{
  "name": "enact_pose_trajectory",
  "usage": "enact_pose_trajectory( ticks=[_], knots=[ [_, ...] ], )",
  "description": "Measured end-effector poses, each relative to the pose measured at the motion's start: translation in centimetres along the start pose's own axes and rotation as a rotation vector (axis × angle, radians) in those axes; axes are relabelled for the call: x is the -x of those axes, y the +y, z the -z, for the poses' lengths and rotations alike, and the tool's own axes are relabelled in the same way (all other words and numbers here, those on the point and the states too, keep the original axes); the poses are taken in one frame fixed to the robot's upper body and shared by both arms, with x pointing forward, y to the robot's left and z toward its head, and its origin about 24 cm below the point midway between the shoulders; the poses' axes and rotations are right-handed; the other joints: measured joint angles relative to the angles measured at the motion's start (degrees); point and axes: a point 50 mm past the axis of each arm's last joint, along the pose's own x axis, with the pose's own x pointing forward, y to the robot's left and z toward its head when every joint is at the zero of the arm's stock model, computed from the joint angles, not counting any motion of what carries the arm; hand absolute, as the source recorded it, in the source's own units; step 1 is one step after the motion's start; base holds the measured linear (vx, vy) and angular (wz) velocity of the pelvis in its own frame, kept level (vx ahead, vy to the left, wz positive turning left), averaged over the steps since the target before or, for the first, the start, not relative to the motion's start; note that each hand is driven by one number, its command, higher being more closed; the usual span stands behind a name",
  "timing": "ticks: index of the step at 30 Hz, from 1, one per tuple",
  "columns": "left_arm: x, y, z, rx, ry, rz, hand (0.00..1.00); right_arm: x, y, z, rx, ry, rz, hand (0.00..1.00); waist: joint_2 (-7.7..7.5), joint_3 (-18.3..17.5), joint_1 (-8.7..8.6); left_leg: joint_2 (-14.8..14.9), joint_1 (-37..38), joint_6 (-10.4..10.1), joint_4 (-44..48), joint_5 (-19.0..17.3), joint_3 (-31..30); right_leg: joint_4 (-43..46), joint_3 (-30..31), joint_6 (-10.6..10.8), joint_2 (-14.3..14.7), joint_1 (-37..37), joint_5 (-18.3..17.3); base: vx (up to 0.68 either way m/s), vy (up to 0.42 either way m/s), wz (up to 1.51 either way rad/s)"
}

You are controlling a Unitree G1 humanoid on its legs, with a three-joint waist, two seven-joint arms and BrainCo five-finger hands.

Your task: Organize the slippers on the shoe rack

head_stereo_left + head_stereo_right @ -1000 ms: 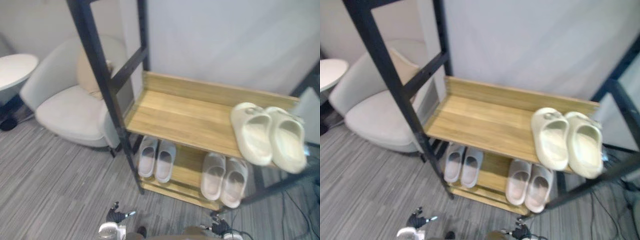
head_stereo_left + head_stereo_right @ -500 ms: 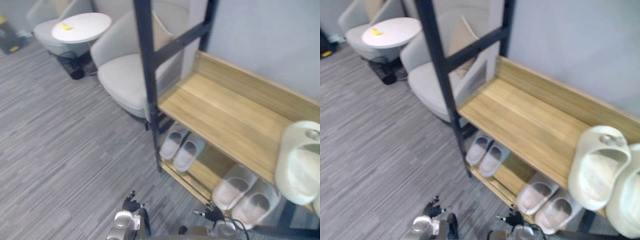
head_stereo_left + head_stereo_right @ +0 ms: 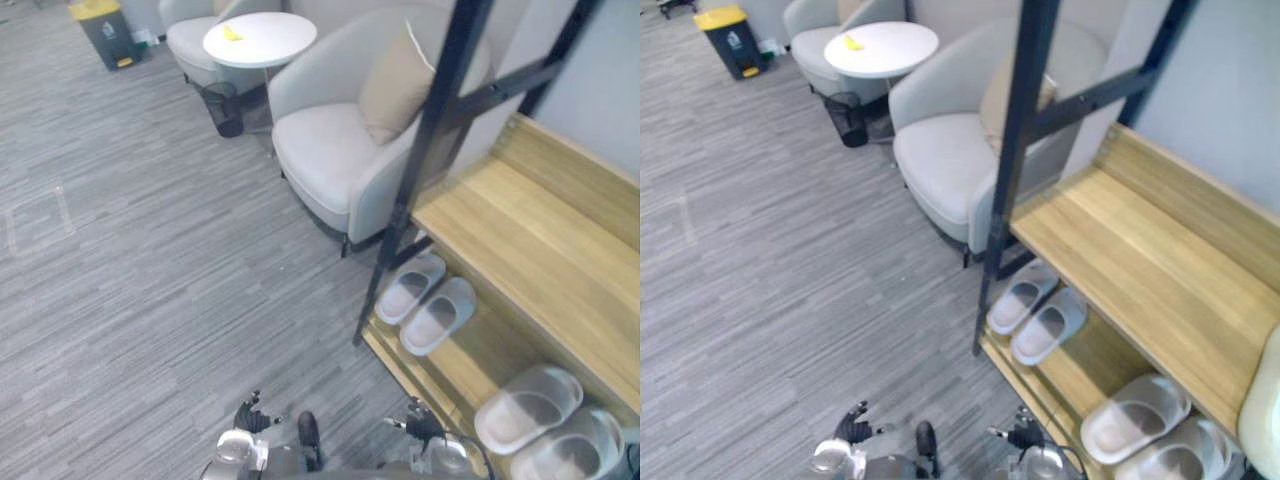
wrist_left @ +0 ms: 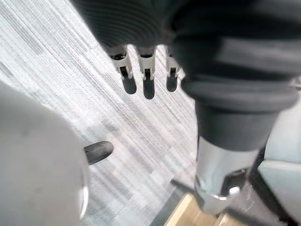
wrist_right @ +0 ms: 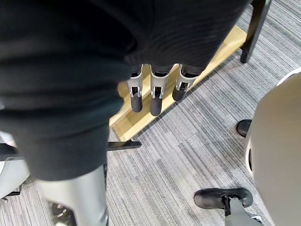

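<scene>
1. Left hand (image 4: 148, 84): hangs low over the carpet. Fingers are straight and relaxed. Nothing is held.

2. Right hand (image 5: 154, 101): hangs low with fingers extended and loose. Nothing is held. The foot of the shoe rack (image 3: 520, 240) lies just past its fingertips.

3. Armchair (image 3: 330, 165): stands ahead of both hands and just beside the rack's near post. It is not part of the task.

4. Pale pair of slippers (image 3: 438, 316): lies on the lower shelf, ahead of the right hand and nearest to it. The two are side by side and touching.

5. Grey pair of slippers (image 3: 530, 408): lies on the same shelf, further to the right of the right hand and apart from the pale pair.

6. Cream slipper (image 3: 1265, 410): lies on the upper shelf, furthest right of the right hand. The shelf beside it is bare.

Handling, as judged: the slippers look like moulded foam or rubber. Expect them to be light, soft, flexible and not fragile. The grey pair looks glossier and may slip. Take hold across the strap over the toes, thumb beneath and fingers above. A grip on the thin heel rim would probably let the slipper fold and swing.
</scene>
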Motion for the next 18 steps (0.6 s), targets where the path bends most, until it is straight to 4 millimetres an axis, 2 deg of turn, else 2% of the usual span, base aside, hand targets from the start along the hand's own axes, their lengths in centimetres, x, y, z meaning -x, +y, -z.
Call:
enact_pose_trajectory(
  ticks=[1,2,3,4,8,9,11,12,13,14,15,16,17,18],
  knots=[
    [0.0,-0.2,0.0,0.002,0.001,0.004,0.00,-0.1,-0.1,-0.3,0.002,-0.009,0.002,0.00,0.55,-0.01,-0.29,0.26,-0.41,0.35,1.02,-0.80,-1.11,5.58,1.92,-1.22,-0.15,-2.70,1.27,0.22,0.117,0.71],
    [0.0,-0.3,-0.1,0.008,-0.003,0.007,0.00,-0.2,-0.8,-0.8,0.009,-0.029,0.014,0.00,2.50,0.21,-0.95,1.07,0.05,0.17,2.13,-1.62,-4.15,12.77,7.67,-3.69,2.20,-7.71,0.78,0.20,0.121,0.73],
    [0.0,-0.3,-0.2,0.010,-0.003,0.008,0.00,-0.1,-0.8,-0.8,0.010,-0.030,0.014,0.00,2.44,0.24,-1.07,1.26,0.19,0.33,2.17,-1.88,-4.99,13.23,8.94,-4.10,3.32,-8.46,-0.08,0.35,0.107,1.08],
    [0.0,-0.1,-0.1,0.012,-0.002,0.002,0.00,-0.1,-0.6,-0.8,0.014,-0.031,0.004,0.00,2.45,0.68,-0.85,1.34,1.74,0.09,0.84,-1.95,-8.15,12.95,12.43,-5.03,7.45,-12.00,-2.51,0.31,0.040,0.82],
    [0.0,0.4,0.5,0.025,0.024,-0.016,0.00,-0.2,-0.5,-1.1,0.014,-0.049,-0.003,0.00,2.41,0.81,-1.23,1.27,7.46,-0.71,-3.05,-2.33,-15.77,4.83,17.11,-6.08,14.69,-17.61,-1.85,0.36,-0.018,1.11],
    [0.0,0.4,0.5,0.024,0.022,-0.018,0.00,-0.1,-0.3,-1.1,0.013,-0.051,-0.008,0.00,2.10,0.64,-1.58,0.56,8.59,-1.64,-3.12,-3.01,-18.51,1.46,18.89,-7.66,15.39,-18.22,0.23,0.37,-0.073,1.41],
    [0.0,0.3,0.5,0.041,0.022,-0.021,0.00,-0.2,-0.2,-1.2,0.020,-0.054,-0.014,0.00,1.84,0.31,-1.81,-0.40,10.19,-3.32,-2.03,-4.69,-21.79,-3.33,18.85,-8.97,15.09,-18.56,4.71,0.52,-0.102,1.35],
    [0.1,0.2,0.6,0.063,0.029,-0.026,0.00,-0.2,-0.2,-1.2,0.018,-0.055,-0.014,0.00,1.76,-0.03,-2.03,-0.67,9.87,-4.53,1.41,-6.22,-22.46,-5.92,18.64,-10.73,15.08,-17.81,10.01,0.40,-0.061,1.06],
    [0.0,0.1,0.5,0.079,0.028,-0.027,0.00,-0.2,-0.3,-1.3,0.021,-0.056,-0.013,0.00,2.44,-0.17,-2.08,-0.28,8.92,-5.55,3.97,-7.08,-22.51,-7.08,17.55,-10.94,15.07,-16.71,10.36,0.40,-0.030,1.02],
    [0.1,-0.3,0.3,0.117,0.020,-0.031,0.00,-0.3,-0.2,-1.8,0.025,-0.068,-0.015,0.00,3.47,0.16,-0.99,0.00,4.69,-8.53,13.21,-8.22,-20.59,-10.16,16.86,-11.31,15.24,-13.70,10.77,0.49,-0.054,0.60],
    [0.1,-0.7,-0.1,0.164,0.012,-0.035,0.00,-0.3,0.0,-2.2,0.043,-0.085,-0.027,0.00,4.35,0.85,-0.52,0.97,0.33,-10.35,24.52,-7.79,-16.39,-12.76,16.16,-11.84,15.45,-10.37,10.44,0.58,-0.055,0.50],
    [0.1,-0.6,-0.1,0.179,0.009,-0.042,0.00,-0.3,0.3,-2.5,0.050,-0.096,-0.036,0.00,4.49,1.56,-0.22,2.50,-2.03,-10.72,30.54,-8.31,-12.96,-13.61,16.04,-12.18,15.61,-8.34,10.21,0.55,-0.049,0.28],
    [0.1,-0.4,-0.5,0.204,-0.008,-0.050,0.00,-0.3,1.0,-2.8,0.059,-0.106,-0.058,0.00,4.71,2.24,0.23,6.83,-4.43,-9.12,38.10,-9.30,-7.04,-14.75,16.03,-13.11,16.11,-4.60,9.59,0.40,-0.010,0.20],
    [0.0,-0.3,-0.8,0.213,-0.022,-0.054,0.00,-0.3,1.6,-2.9,0.048,-0.113,-0.069,0.00,4.23,2.64,0.43,10.91,-5.79,-8.70,41.30,-10.60,-3.24,-15.39,15.08,-13.61,15.84,-1.61,9.24,0.38,-0.012,0.16]
  ],
)
